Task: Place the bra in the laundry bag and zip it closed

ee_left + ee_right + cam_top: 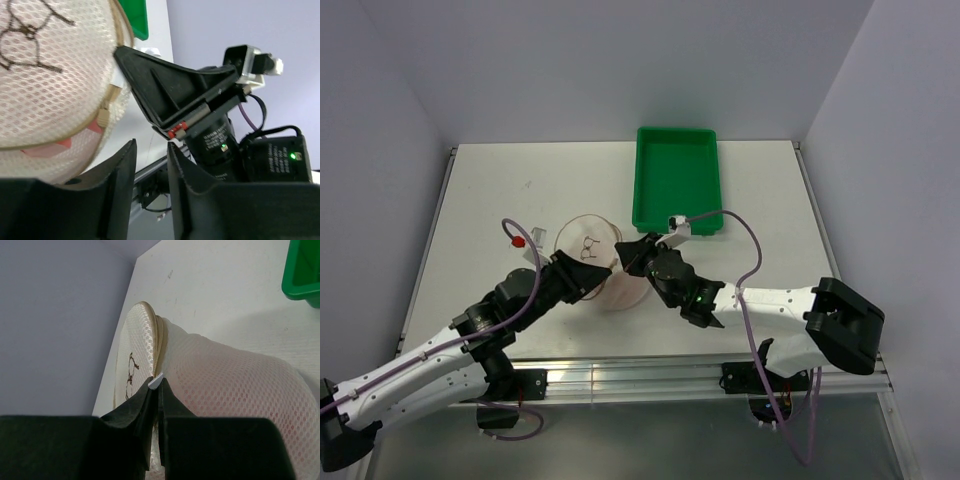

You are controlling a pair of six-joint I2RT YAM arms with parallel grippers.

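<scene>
The laundry bag (592, 250), a cream mesh dome with a dark printed mark, lies at the table's middle between both grippers. The bra shows as pink fabric through the mesh (240, 390) and through a gap in the tan zipper (47, 148). My right gripper (623, 251) is at the bag's right side. In the right wrist view it (157, 383) is shut on the small pale zipper pull (157, 380) on the zipper line (159, 340). My left gripper (592, 272) is at the bag's near left side. Its jaws (151, 146) stand slightly apart with nothing between them.
The green tray (677, 180) stands behind and right of the bag, close to the right arm's wrist. A cable with a red tip (517, 240) and a small white piece (538, 235) are parts of the left arm. Walls close in the table's sides.
</scene>
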